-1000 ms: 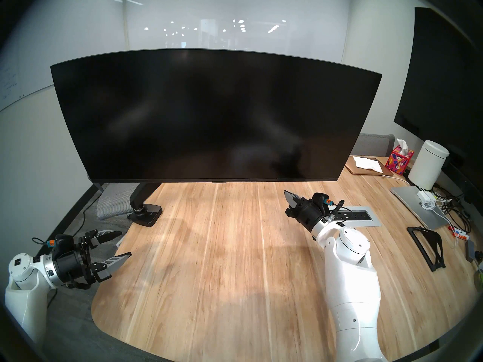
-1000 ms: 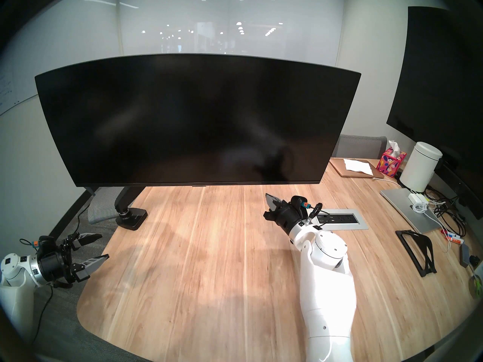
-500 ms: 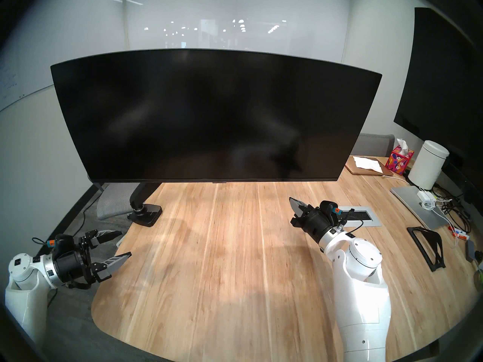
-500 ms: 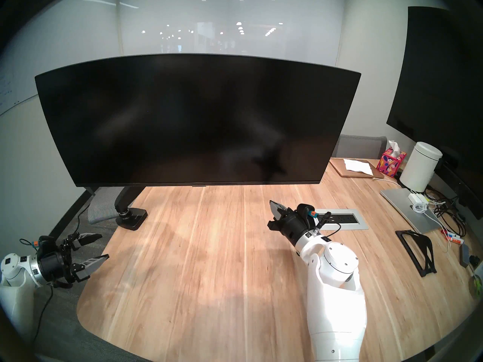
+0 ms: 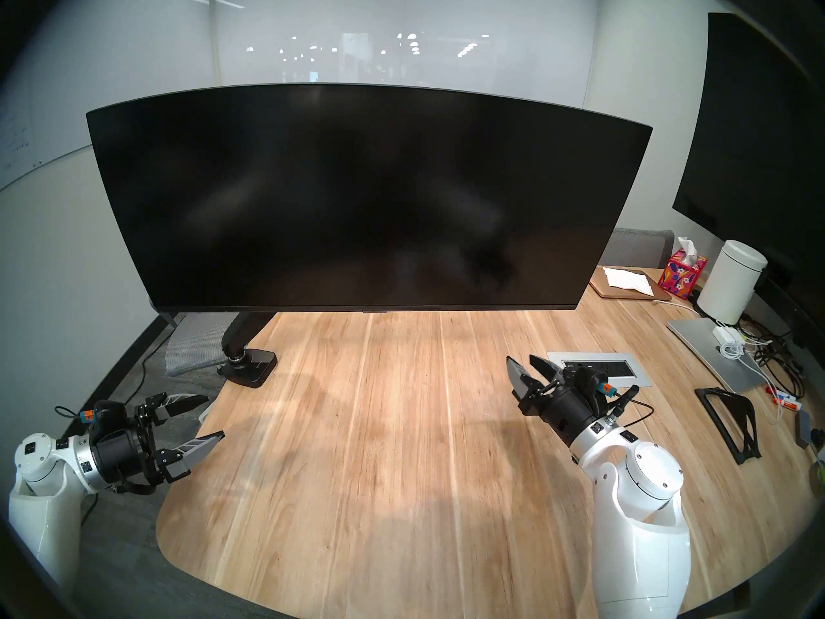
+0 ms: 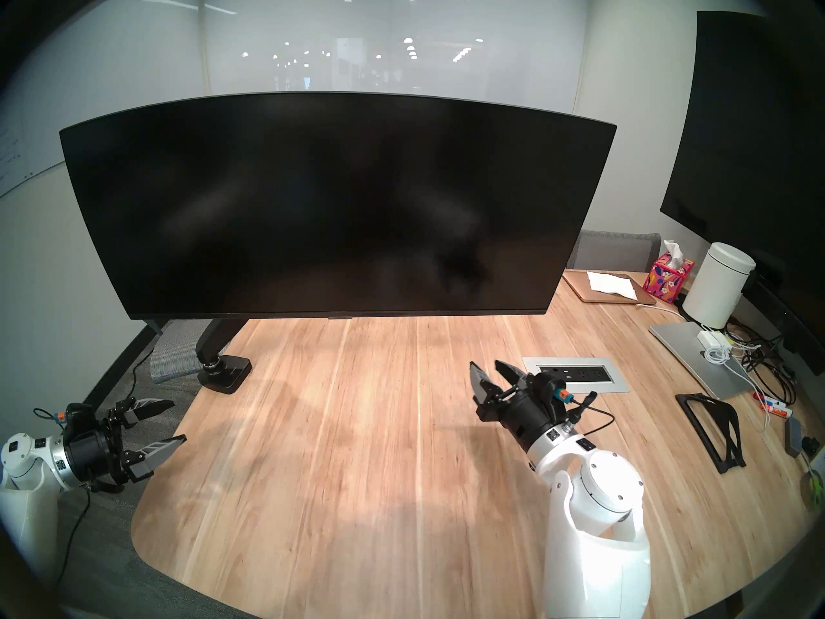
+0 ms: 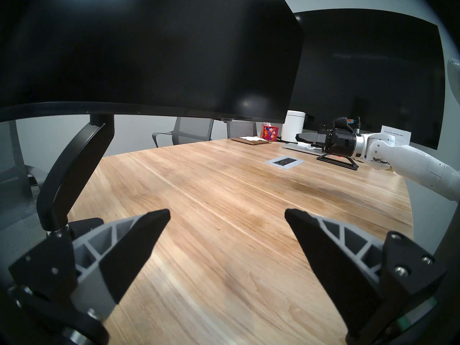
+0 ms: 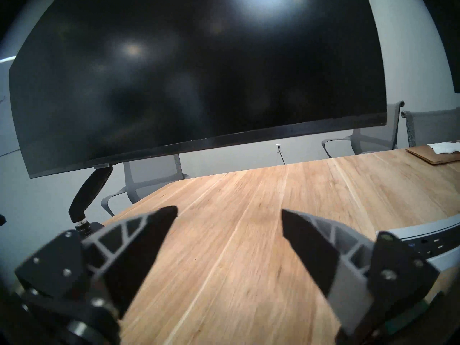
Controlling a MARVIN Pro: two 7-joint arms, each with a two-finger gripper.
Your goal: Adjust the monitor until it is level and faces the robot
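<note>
A very wide black monitor (image 5: 366,198) is seen above the far half of the wooden table (image 5: 379,448), carried clear of the tabletop on a black jointed arm (image 5: 243,330) whose clamp base (image 5: 252,363) sits at the table's left edge. Its screen is blank and glossy, faint reflections are shown, and a thin bezel runs along the bottom, which looks level from the head views. The left gripper (image 5: 214,417) is held off the table's left edge with its fingers spread wide, empty. The right gripper (image 5: 524,363) is held beside the power outlet panel (image 5: 593,370), fingers parted and empty, well short of the monitor.
</note>
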